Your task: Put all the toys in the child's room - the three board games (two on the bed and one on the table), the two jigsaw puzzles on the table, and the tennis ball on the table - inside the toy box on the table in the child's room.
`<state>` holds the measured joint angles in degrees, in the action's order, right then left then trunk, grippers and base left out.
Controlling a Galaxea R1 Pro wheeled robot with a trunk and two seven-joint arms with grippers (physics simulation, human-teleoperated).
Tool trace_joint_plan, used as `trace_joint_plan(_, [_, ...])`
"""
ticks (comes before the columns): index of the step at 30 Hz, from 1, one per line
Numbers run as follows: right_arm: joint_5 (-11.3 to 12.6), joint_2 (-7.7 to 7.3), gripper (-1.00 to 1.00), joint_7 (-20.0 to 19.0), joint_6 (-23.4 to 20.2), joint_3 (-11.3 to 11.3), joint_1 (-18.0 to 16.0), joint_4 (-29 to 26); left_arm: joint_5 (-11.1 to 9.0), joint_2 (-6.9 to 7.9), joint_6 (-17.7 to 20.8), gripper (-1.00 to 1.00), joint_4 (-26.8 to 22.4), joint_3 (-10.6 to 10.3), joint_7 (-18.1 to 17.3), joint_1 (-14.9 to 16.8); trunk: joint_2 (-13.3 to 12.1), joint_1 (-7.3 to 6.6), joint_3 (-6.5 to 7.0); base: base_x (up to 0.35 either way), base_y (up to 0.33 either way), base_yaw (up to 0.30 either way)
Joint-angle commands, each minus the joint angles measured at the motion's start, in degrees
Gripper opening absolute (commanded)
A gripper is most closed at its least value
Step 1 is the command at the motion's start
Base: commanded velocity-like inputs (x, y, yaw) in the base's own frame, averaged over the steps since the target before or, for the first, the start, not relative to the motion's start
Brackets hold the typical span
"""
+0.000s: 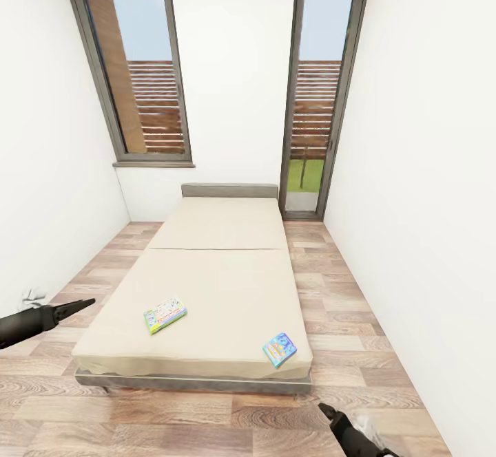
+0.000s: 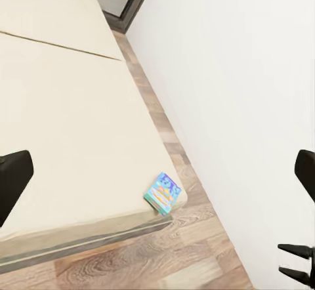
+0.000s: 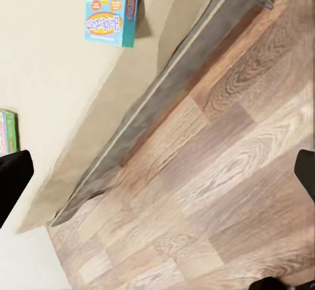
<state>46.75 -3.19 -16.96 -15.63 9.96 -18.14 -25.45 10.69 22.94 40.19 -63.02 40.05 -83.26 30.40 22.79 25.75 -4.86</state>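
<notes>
Bed (image 1: 227,264) with beige mattress and dark grey frame sits on wood-plank floor (image 1: 207,422) between white walls, headboard end toward two tall windows. Two board games lie flat on the mattress near its foot edge, well apart. Green-edged board game (image 1: 165,314) sits near the foot edge, toward the left side of the mattress. Mostly blue board game (image 1: 280,349) sits right at the foot-right corner, close to both edges; same blue box in left wrist view (image 2: 163,193) and right wrist view (image 3: 112,8). Left gripper (image 1: 84,303) hangs over the floor beside the bed's left side, fingers spread wide, grasping nothing. Right gripper (image 1: 326,412) hangs over the floor past the foot-right corner, fingers also spread, grasping nothing.
</notes>
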Motion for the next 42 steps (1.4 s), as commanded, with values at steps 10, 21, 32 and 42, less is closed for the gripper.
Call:
trace_joint_plan(10, [0.5, 1.24, 1.0, -0.7, 5.9, 0.9, -0.1, 1.5, 0.9, 0.33, 10.3, 1.0, -0.3, 0.0, -3.8, 0.2, 0.1, 0.04, -0.13, 0.0, 0.0, 0.0])
trace_joint_plan(21, [9.7, 4.45, 1.0, 6.1, 9.4, 8.3, 0.0, 1.7, 0.9, 0.39, 16.0, 1.0, -0.3, -5.0, -3.8, 0.3, 0.1, 0.04, -0.13, 0.0, 0.0, 0.0])
trace_joint_plan(32, [14.4, 3.91, 1.0, -9.4, 0.1, 10.4, -0.7, 4.9, 0.5, -0.34, 18.1, 1.0, 0.4, -10.7, -3.8, 0.4, 0.1, 0.04, -0.13, 0.0, 0.0, 0.0])
trace_joint_plan(42, [14.4, 3.86, 1.0, -10.1, -0.4, 10.5, -1.4, 4.9, 0.3, -0.38, 18.8, 1.0, 0.4, -11.0, -3.8, 0.4, 0.5, 0.26, -0.31, 0.0, 0.0, 0.0])
